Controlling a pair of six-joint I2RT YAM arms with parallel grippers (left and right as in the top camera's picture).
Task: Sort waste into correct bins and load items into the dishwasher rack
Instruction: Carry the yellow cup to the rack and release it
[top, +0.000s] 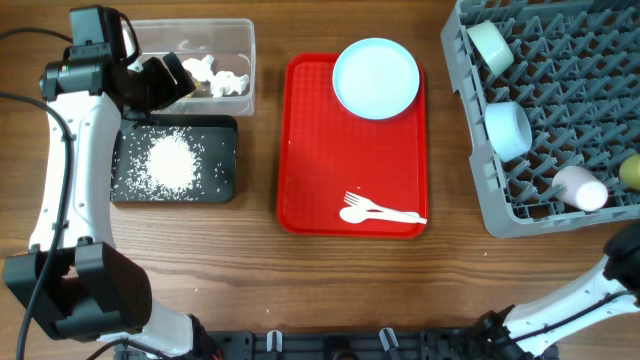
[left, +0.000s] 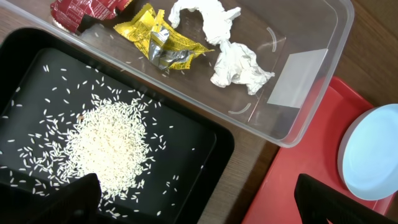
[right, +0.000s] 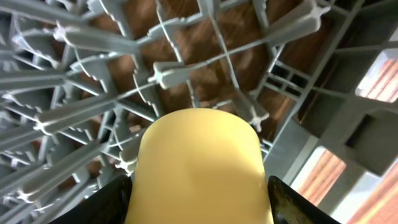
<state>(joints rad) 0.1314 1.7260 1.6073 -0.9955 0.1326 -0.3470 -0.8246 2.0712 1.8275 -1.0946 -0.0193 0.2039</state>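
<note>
In the left wrist view my left gripper (left: 208, 208) is open and empty, above the black tray (left: 199, 134) with the heap of rice grains (left: 109, 143). Beyond it the clear tub (left: 305, 37) holds a red wrapper (left: 81, 9), a yellow wrapper (left: 165, 43) and crumpled tissue (left: 233, 59). In the overhead view the left gripper (top: 165, 82) hovers at the tub's near edge. My right gripper (right: 199, 202) is shut on the yellow cup (right: 199, 162) over the grey rack (right: 74, 37). The cup shows at the overhead view's right edge (top: 632, 170).
The rack (top: 540, 215) holds two pale blue bowls (top: 490, 45) (top: 508, 128) and a white cup (top: 580, 187). The red tray (top: 310, 150) carries the blue plate (top: 375, 78) and the white fork and spoon (top: 380, 211). The tub (top: 245, 35) and black tray (top: 222, 135) stand at the left.
</note>
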